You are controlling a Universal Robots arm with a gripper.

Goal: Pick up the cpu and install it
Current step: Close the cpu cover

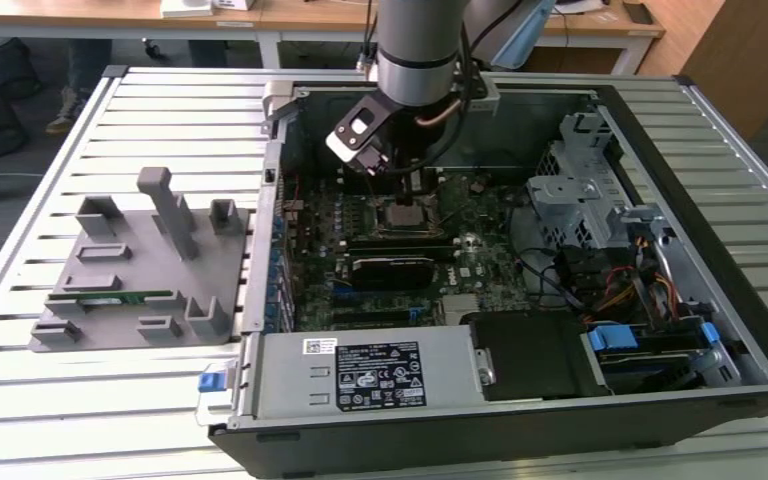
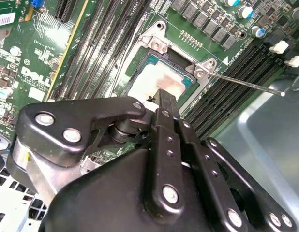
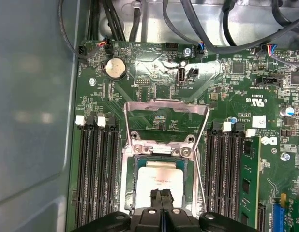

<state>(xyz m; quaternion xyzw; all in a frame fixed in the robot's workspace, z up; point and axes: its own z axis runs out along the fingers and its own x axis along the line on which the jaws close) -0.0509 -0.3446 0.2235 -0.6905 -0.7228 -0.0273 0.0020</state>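
The cpu (image 3: 159, 180), a silvery-white square chip, lies flat in the motherboard socket (image 3: 131, 166) inside the open computer case (image 1: 264, 215). The socket's metal load plate (image 3: 166, 107) is flipped open behind it. My gripper (image 3: 161, 197) is shut, its two black fingers pressed together with nothing between them. Their tips sit at the near edge of the cpu's top. In the second wrist view the fingertips (image 2: 167, 100) meet the cpu (image 2: 154, 79) at one edge. In the exterior view the gripper (image 1: 407, 195) hangs straight down over the socket (image 1: 404, 215).
A thin socket lever (image 2: 246, 83) sticks out sideways past the memory slots (image 3: 97, 169). A green memory module (image 3: 246, 186) stands in a slot. A grey fixture (image 1: 144, 260) holding a green memory stick (image 1: 115, 297) lies outside the case. The drive cage (image 1: 584, 190), cables and power supply (image 1: 364, 372) crowd the case.
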